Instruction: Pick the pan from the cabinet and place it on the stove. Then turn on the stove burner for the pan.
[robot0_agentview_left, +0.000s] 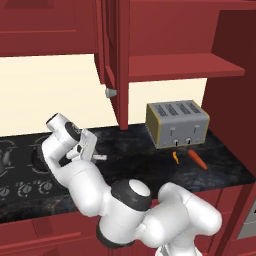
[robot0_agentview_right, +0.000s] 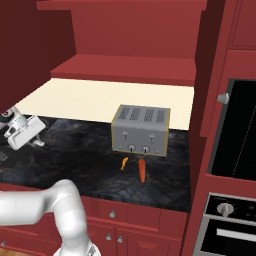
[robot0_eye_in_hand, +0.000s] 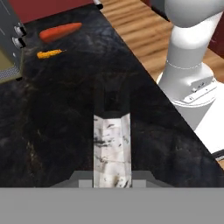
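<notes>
red kitchen, dark marbled surface (robot0_agentview_left: 150, 160): we list a toaster (robot0_agentview_left: 176, 123), a carrot (robot0_agentview_left: 197, 159), the open cabinet (robot0_agentview_left: 185, 65) with its shelf bare. fingers (robot0_eye_in_hand: 112, 144) clenched on nothing; pan body hidden. by the stove (robot0_agentview_left: 20, 187); only the burner remains, we judge.
</notes>
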